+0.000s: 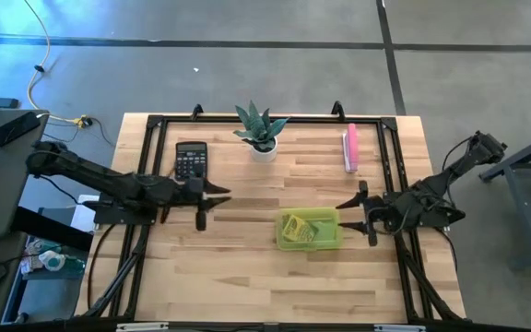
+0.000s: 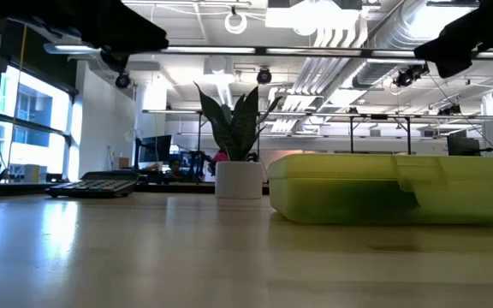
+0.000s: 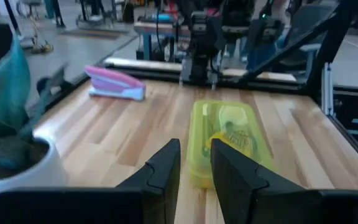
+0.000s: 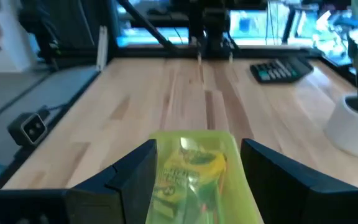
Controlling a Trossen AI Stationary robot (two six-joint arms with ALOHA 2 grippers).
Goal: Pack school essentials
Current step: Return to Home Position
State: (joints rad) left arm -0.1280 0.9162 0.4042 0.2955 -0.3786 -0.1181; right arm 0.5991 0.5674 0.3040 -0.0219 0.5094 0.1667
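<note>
Left gripper hangs over your pale plank table, fingers a narrow gap apart, gripping nothing. Grey floor surrounds the table; silver ducts run along the ceiling. Going rightward you see a black calculator, a spiky plant in a smooth white pot, then the closed translucent yellow box, the crayon box showing through its lid. Right gripper hovers just beside it, about half open, empty.
</note>
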